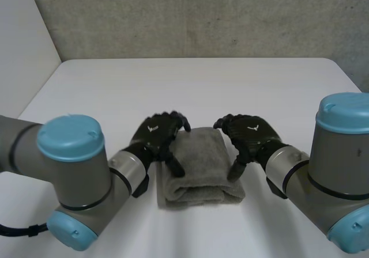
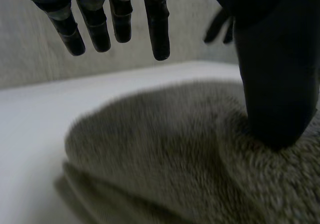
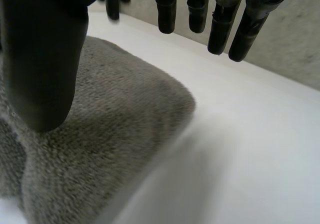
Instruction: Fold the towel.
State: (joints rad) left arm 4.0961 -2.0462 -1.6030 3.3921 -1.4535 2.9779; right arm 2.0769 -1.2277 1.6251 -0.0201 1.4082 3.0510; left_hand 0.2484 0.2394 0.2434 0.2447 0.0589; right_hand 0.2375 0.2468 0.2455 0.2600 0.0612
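A grey towel (image 1: pixel 200 167) lies folded into a thick oblong in the middle of the white table (image 1: pixel 196 88). My left hand (image 1: pixel 158 132) is at its left edge, fingers straight and held above the cloth, thumb resting on top of the towel. My right hand (image 1: pixel 251 132) mirrors it at the right edge, thumb down against the towel's side. In the left wrist view the fingers (image 2: pixel 157 24) hang clear over the towel (image 2: pixel 165 149) while the thumb presses into the pile. The right wrist view shows the same: fingers (image 3: pixel 220 24) spread above the table, thumb on the towel (image 3: pixel 115 124).
Bare white tabletop (image 3: pixel 240 149) lies all round the towel. A grey wall (image 1: pixel 202 16) rises behind the table's far edge, and a pale wall (image 1: pixel 23 45) stands at the left.
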